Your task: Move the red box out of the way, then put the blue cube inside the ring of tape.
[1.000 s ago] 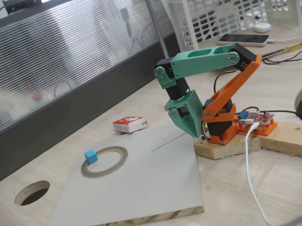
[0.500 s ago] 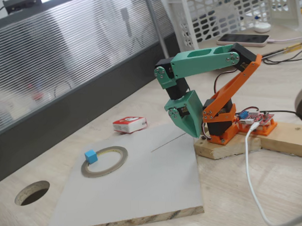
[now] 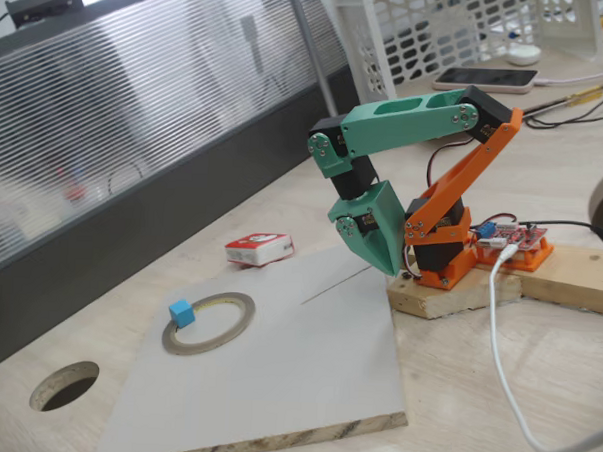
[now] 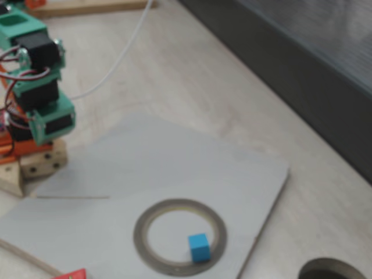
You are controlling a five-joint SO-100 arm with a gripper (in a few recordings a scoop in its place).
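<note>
- Far left in a fixed view, we see a round dark hole (image 3: 64,385) cut through the wooden tabletop (image 3: 474,394), just off the near-left corner of a grey board (image 3: 295,366); in the other fixed view the hole (image 4: 334,272) sits at the bottom right.
- The blue cube (image 3: 182,313) sits inside the ring of tape (image 3: 209,323) in both fixed views, close against the inner rim and not centred (image 4: 199,247); the ring of tape (image 4: 180,235) lies flat on the grey board (image 4: 145,168).
- The red box (image 3: 259,249) lies on the wood just beyond the board's far edge, well apart from the ring; only its corner (image 4: 71,274) shows at the other view's bottom edge.
- Further right, we see the gripper (image 3: 375,251) folded down beside the orange base (image 3: 441,247), near the board's far-right corner, holding nothing; the green fingers look pressed together.
- A white cable (image 3: 506,365) trails across the wood at right.
</note>
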